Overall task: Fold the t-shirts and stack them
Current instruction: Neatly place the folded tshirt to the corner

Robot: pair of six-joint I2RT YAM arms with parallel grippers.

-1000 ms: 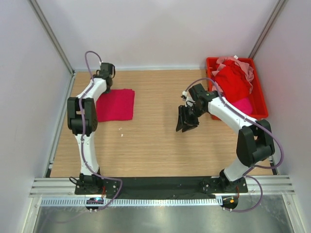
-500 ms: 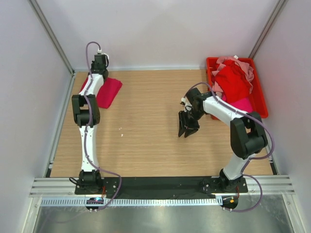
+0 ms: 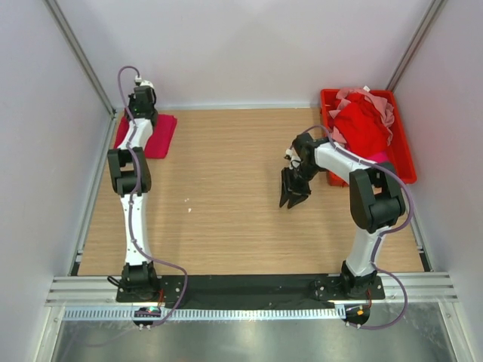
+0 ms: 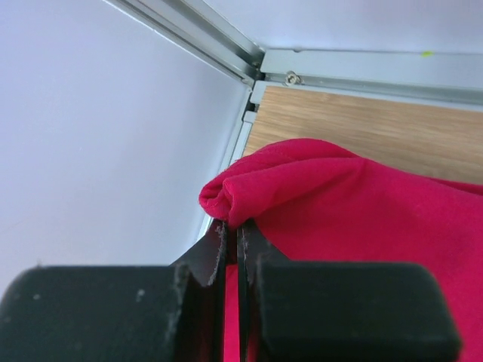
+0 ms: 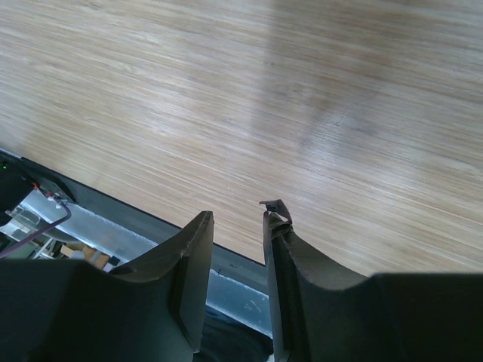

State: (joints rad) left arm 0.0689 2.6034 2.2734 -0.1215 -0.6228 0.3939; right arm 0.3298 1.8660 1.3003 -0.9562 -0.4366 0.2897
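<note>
Crimson t-shirt [image 4: 362, 204] in outstretched left hand [image 4: 232, 237]

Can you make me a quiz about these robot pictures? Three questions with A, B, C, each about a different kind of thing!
1. What colour is the bin?
A) blue B) red C) green
2. Where is the folded t-shirt?
A) far left corner of the table B) in the bin C) mid-table
3. What is the right gripper doing?
A) holding a shirt B) gripping the bin C) holding nothing, jaws apart

Answers: 1 B, its rim is red. 2 A, it lies in that corner, pinched by the left gripper. 3 C, only bare table shows between its jaws.
</note>
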